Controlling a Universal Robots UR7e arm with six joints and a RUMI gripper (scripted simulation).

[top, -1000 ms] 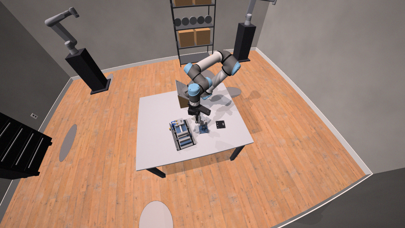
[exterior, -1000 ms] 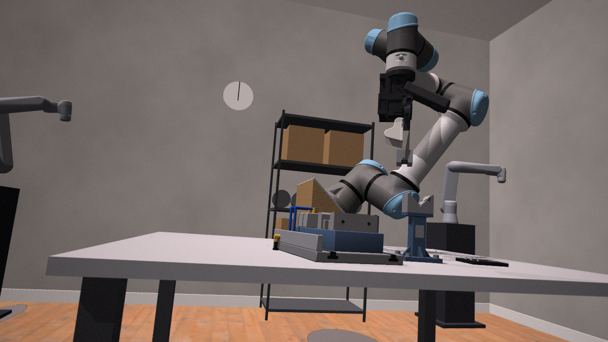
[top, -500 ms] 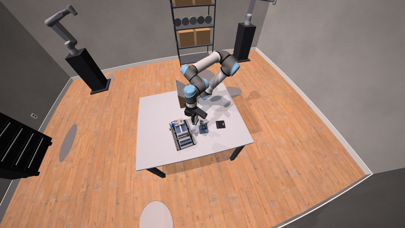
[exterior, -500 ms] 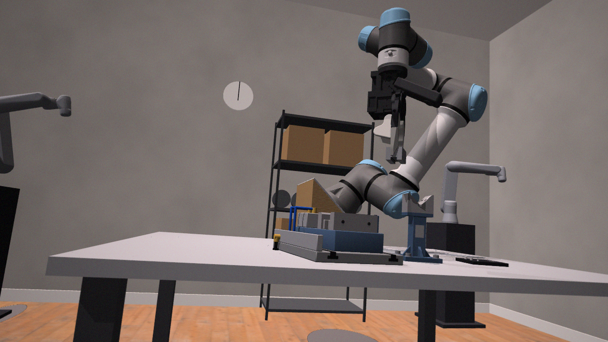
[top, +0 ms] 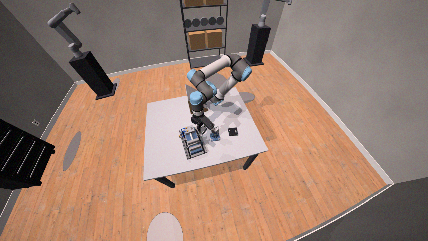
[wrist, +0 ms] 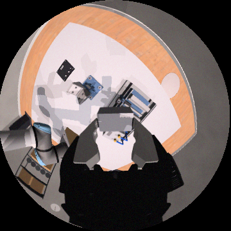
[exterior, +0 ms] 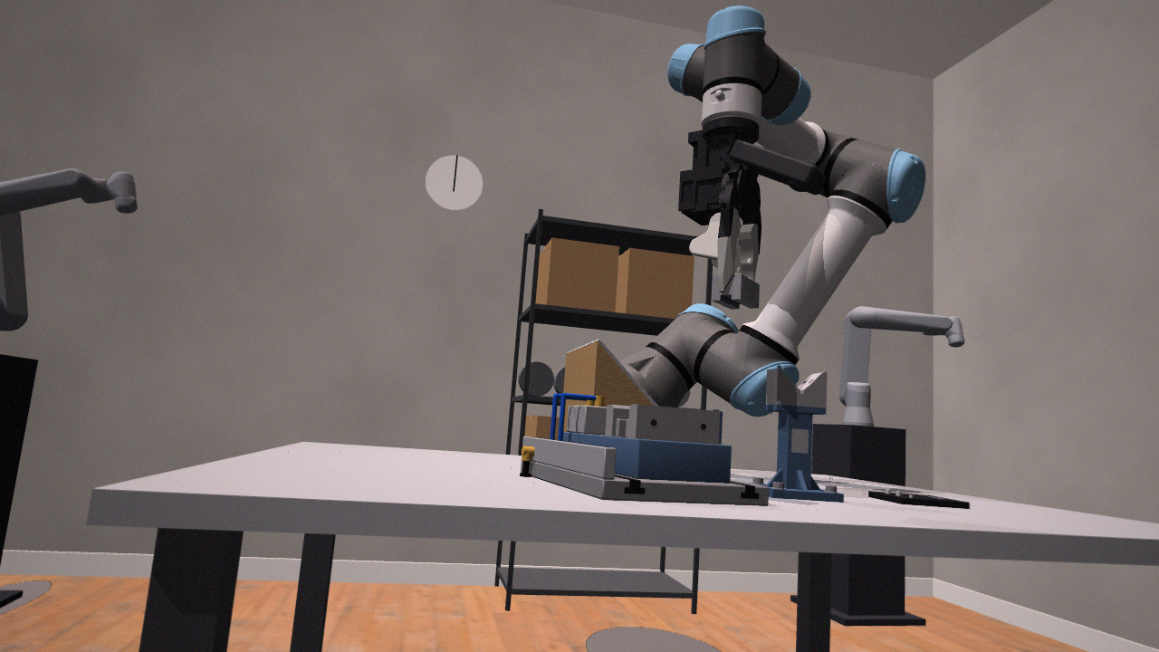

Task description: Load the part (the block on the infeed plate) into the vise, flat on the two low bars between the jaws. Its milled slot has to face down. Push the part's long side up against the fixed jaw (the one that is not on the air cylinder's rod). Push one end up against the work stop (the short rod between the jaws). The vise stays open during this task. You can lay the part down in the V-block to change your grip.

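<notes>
From here the tabletop (top: 161, 126) (exterior: 388, 503) (wrist: 128, 58) looks smooth and matt to me. I see wood-grained floorboards (top: 209, 197) (exterior: 454, 604) (wrist: 154, 52) and dull, metallic-looking part (exterior: 739, 290) (wrist: 115, 120) faces.

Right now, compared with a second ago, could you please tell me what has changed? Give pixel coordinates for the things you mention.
The arm carried the jaws (top: 202, 129) (exterior: 737, 285) (wrist: 115, 124) and the gray block (top: 204, 131) (exterior: 742, 291) (wrist: 115, 120) left in both room views, toward the vise (top: 196, 146) (exterior: 672, 460) (wrist: 138, 101), turning slightly. Nothing was grasped or released. Vise and V-block (top: 215, 129) (exterior: 797, 396) (wrist: 77, 91) stayed put.
</notes>
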